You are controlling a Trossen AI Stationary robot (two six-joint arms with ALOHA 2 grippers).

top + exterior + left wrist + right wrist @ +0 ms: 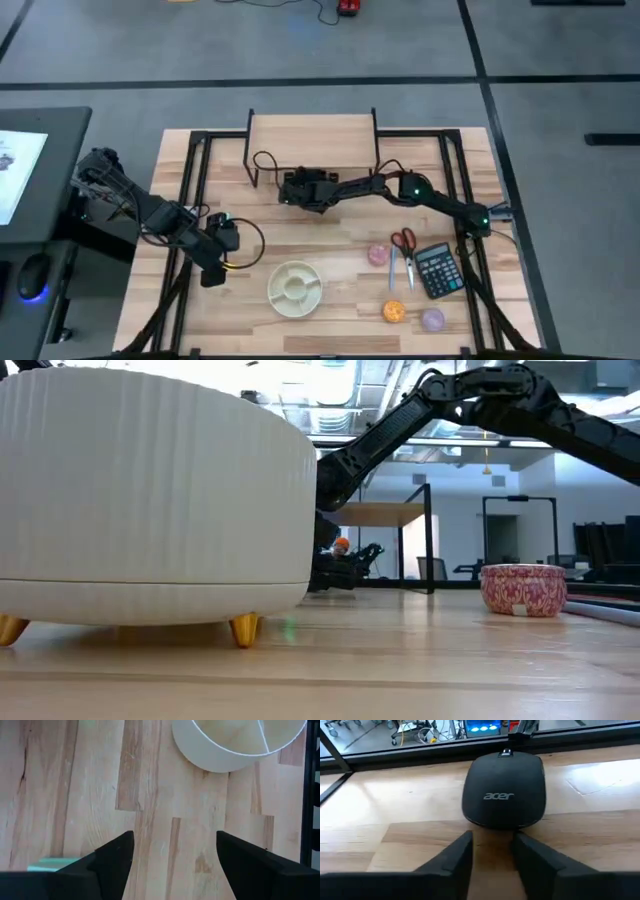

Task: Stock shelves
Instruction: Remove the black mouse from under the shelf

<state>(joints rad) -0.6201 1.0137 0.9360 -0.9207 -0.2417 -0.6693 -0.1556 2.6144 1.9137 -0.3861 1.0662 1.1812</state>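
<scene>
Low wooden shelf (311,140) at the table's (330,300) far edge, right gripper (290,190) stretched across just before it, fingers parted behind a black mouse (503,790), left gripper (212,268) waiting open near the left edge beside an empty divided bowl (294,287).

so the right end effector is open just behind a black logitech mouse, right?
Nearly. The right wrist view shows the right end effector open just behind a black mouse, but the logo on the mouse reads acer, not logitech.
</scene>
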